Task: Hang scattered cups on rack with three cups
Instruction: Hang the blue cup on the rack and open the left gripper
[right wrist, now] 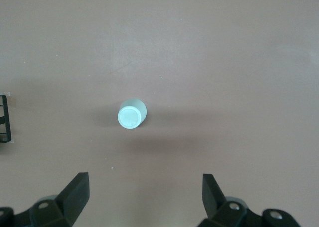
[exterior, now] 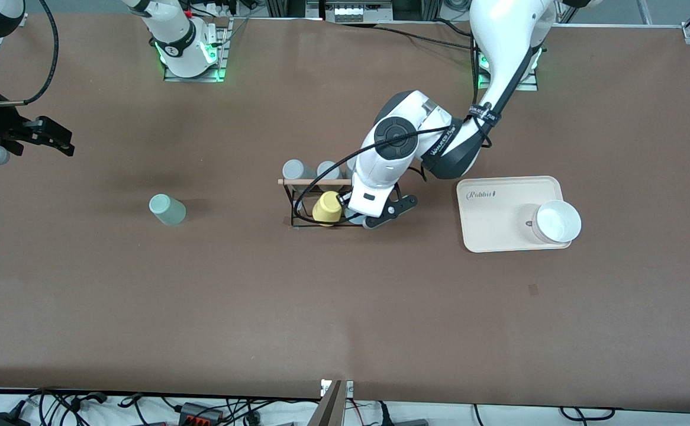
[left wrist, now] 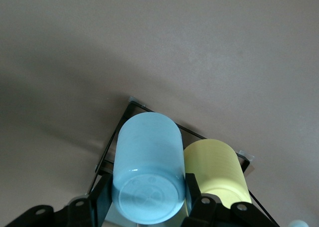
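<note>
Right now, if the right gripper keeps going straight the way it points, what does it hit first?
Probably the bare table. The right gripper, fingers open, points down at it; the mint green cup stands ahead of the fingers, slightly off the line. Depth is unclear.

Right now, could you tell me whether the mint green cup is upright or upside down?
Upside down: the mint green cup stands on the table, closed base facing up, in the right wrist view.

Front view: looks down from high across the table point(exterior: 345, 331) at my bases.
Left wrist view: sits close above my left gripper point(left wrist: 145, 199), facing the light blue cup point(left wrist: 147, 174) and rack point(left wrist: 149, 110).
Right wrist view: looks straight down from high.
Shared: the mint cup point(right wrist: 132, 114) point(exterior: 167, 209).
</note>
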### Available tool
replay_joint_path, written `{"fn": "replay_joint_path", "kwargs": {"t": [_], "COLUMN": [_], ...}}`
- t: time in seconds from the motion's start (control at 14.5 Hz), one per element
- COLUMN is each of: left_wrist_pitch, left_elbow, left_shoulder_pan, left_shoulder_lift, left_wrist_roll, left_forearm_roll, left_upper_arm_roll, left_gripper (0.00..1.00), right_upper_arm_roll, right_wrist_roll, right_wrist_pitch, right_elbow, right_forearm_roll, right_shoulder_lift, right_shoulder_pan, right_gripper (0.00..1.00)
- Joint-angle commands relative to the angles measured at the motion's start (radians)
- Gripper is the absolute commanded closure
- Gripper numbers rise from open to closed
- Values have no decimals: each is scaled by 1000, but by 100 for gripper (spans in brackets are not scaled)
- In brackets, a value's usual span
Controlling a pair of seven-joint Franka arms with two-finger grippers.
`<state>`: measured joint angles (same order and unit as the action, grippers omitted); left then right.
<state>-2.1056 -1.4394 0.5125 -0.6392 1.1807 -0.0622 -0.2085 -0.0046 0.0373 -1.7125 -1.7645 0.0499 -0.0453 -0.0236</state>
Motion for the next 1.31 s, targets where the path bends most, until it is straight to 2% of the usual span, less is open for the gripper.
{"fn": "replay_joint_path", "kwargs": {"t": [0.0,0.21,0.48,0.76,0.9,1.24], "left_wrist_pitch": [-2,3,33,154,174,265], "left_elbow": [20,20,22,19,4,-53], "left_shoulder_pan": [9,6,-55,-181,-248,-394], "left_shoulder_lift": [-13,-7,50,150,194,317], "left_wrist_roll": [13,16,17,13,-18,-270], "left_forearm_roll": [24,24,25,165,180,179], "left_upper_arm_roll": [4,4,21,20,18,4], "left_gripper": [44,0,0,0,0,0], "right_upper_arm_roll": [2,2,2,3,3,3], "right_wrist_roll": [0,0,0,-2,-2,0], "right_wrist_pitch": [10,11,16,8,14,17], "right_elbow": [11,11,7,7,20,22], "right_forearm_roll": [12,12,15,12,8,19], "right_shoulder_lift": [2,2,2,19,74,212], "right_shoulder_pan": [-1,-1,4,7,7,50], "right_gripper": [0,0,0,0,0,0]}}
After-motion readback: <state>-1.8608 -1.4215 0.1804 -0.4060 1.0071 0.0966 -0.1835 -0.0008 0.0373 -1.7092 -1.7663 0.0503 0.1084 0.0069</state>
